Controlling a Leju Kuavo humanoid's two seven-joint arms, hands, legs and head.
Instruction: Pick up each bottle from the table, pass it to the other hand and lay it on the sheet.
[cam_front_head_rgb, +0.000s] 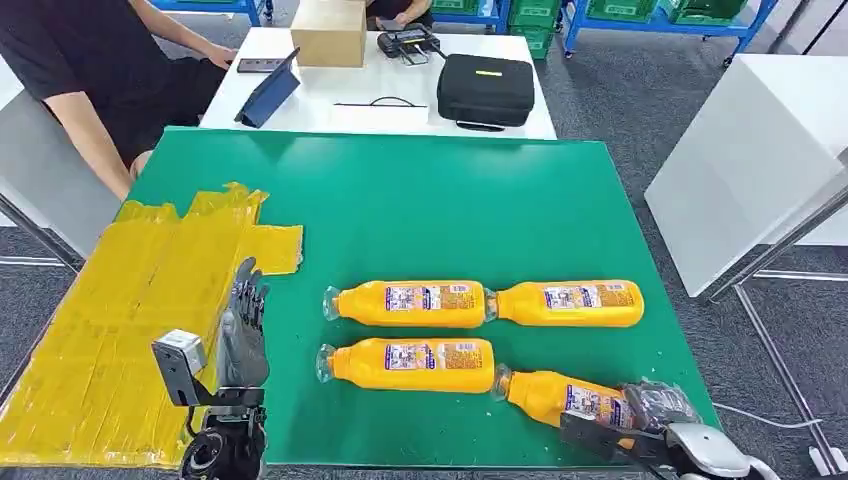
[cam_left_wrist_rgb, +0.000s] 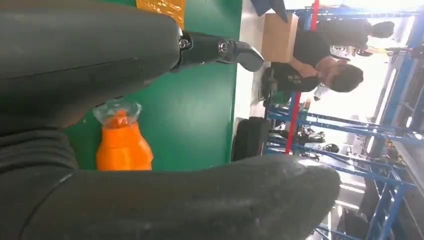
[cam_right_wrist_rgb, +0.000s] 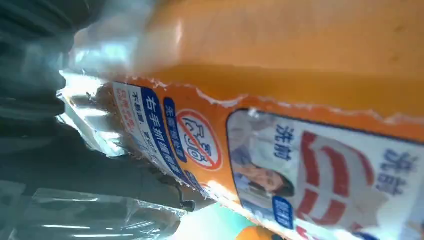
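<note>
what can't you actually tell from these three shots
- Right hand on the nearest bottle: in the head view its fingers are partly hidden and wrapped in clear film, so the grip is unclear.
- Right wrist view: the label is so close that the bottle's outline is lost.
- Left wrist view: the left hand hides all but the neck of one bottle.
- Items on the white table: what the box and black case hold can't be seen.

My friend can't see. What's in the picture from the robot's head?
Four orange plastic bottles lie on a green table, and the right robot hand grips the nearest bottle. The left robot hand hovers open beside a crinkled yellow sheet.
</note>
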